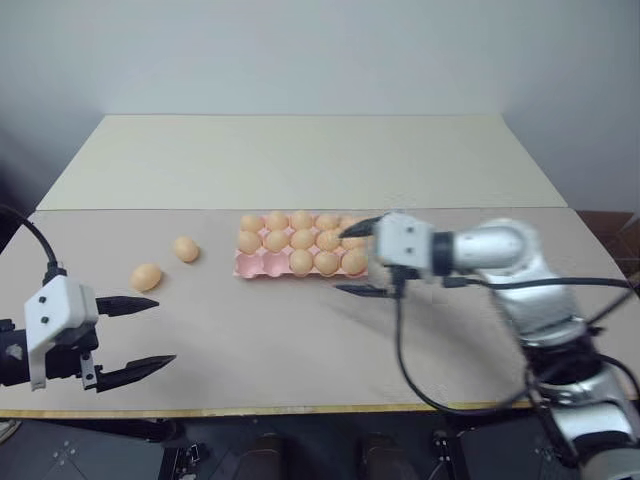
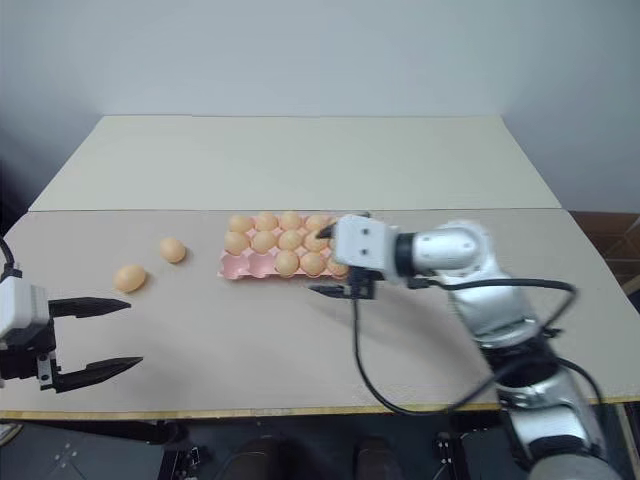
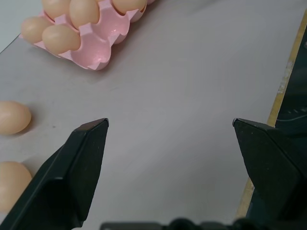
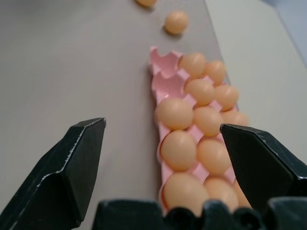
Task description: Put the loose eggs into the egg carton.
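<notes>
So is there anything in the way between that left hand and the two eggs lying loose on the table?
Nothing visible. The left hand is open, with only bare table between it and the two loose eggs. From there to the egg carton's two free cups at its near left corner, the tabletop is bare too.

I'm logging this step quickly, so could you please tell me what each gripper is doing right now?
Left gripper: open, holding nothing, near the two loose eggs.
Right gripper: open, empty, at the egg carton.

Soft even light, faint shadows, no glare, wrist-view foregrounds blurred
</notes>
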